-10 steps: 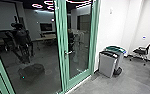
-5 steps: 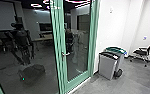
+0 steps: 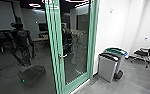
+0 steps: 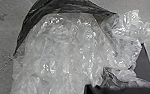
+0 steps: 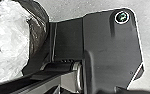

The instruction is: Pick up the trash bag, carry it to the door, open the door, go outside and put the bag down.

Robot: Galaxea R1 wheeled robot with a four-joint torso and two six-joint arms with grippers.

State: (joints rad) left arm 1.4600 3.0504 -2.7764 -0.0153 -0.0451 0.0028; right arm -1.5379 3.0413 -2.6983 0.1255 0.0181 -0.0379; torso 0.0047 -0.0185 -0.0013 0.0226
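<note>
I'm apparently carrying the bag (image 4: 58, 50); the shut door (image 3: 77, 47), going out and set-down are waiting. I can't tell how my fingers are set.

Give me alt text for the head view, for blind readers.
Green-framed glass door with a lever handle; a dark robot shape shows in the glass left of it, and two bins and an office chair stand to its right.
</note>
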